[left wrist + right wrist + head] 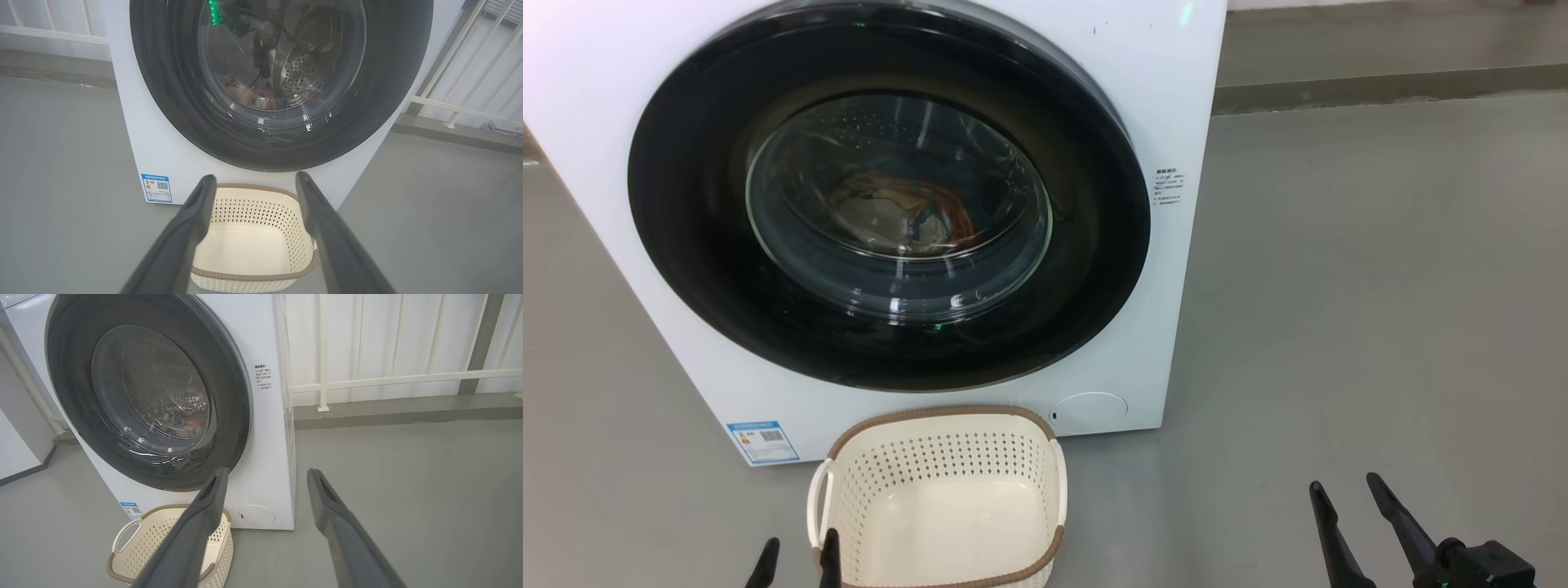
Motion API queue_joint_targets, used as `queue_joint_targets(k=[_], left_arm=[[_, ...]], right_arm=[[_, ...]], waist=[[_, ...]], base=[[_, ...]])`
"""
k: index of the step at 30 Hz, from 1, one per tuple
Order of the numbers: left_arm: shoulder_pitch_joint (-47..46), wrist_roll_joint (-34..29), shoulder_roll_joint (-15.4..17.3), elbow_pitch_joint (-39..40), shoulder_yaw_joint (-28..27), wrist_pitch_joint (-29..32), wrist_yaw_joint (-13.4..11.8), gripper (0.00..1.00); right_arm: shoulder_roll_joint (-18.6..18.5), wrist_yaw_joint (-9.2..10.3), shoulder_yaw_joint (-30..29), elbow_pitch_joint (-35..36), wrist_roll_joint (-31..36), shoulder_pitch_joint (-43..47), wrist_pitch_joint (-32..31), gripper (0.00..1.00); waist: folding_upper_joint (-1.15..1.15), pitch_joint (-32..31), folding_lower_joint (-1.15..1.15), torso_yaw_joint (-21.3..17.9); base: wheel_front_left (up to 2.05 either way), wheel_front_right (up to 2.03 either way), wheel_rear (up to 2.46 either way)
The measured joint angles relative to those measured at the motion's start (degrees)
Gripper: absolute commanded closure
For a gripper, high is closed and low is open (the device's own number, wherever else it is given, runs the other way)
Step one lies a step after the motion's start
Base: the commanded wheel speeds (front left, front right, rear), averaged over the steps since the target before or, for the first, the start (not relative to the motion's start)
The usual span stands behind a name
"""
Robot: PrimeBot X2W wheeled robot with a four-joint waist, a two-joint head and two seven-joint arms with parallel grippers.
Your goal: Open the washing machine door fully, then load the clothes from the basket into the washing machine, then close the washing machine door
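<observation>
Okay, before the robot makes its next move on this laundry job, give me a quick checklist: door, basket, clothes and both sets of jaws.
1. Washing machine door sits flush against the washing machine: ok.
2. Door latched: cannot tell.
3. Basket has nothing left in it: ok.
4. Clothes are inside the drum, visible through the glass: ok.
5. Left jaws are open and hold nothing, near the basket's left handle: ok.
6. Right jaws are open and hold nothing, away from the machine and basket: ok.
</observation>
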State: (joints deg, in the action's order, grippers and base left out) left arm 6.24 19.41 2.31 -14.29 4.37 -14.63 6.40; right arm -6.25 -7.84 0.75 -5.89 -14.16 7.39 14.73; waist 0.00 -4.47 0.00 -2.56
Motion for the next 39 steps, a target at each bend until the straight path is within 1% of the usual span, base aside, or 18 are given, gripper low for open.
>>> queue_joint_targets(k=[10,11,16,19,23,39], left_arm=[[0.0,-1.5,0.0,2.2,-0.9,0.0,-0.1,0.00],[0.0,-1.5,0.0,2.4,-1.0,0.0,-0.1,1.00],[1.2,-1.4,-0.8,-0.7,-0.6,0.1,-0.1,1.00],[1.7,-0.2,-1.0,-1.3,-0.6,0.6,-0.1,1.00],[1.7,2.1,-1.0,-1.3,-0.8,1.4,-0.1,1.00],[0.5,11.9,-1.0,-1.2,-1.8,4.1,-0.1,1.00]], right_arm=[[0.2,0.00,-1.1,-1.5,0.1,0.5,0.0,0.00],[0.2,0.00,-1.1,-1.5,0.1,0.5,0.0,1.00],[0.9,-0.04,-1.0,-5.0,-0.1,1.2,-0.1,1.00],[1.1,-0.04,-1.0,-5.4,-1.2,1.6,-0.5,1.00],[1.1,-0.04,-1.1,-5.5,-3.9,1.6,-1.1,1.00],[1.4,-0.04,-1.8,-6.0,-14.5,0.7,-3.9,1.00]], waist=[[0.00,0.6,0.00,0.8],[0.00,0.7,0.00,0.9],[0.00,0.7,0.00,0.9],[0.00,0.8,0.00,0.9],[0.00,0.8,0.03,1.0],[0.00,1.5,0.01,1.2]], base=[[0.00,0.00,0.00],[0.00,0.00,0.00],[0.00,0.00,0.00],[0.00,0.00,0.00],[0.00,0.00,0.00],[0.00,0.00,0.00]])
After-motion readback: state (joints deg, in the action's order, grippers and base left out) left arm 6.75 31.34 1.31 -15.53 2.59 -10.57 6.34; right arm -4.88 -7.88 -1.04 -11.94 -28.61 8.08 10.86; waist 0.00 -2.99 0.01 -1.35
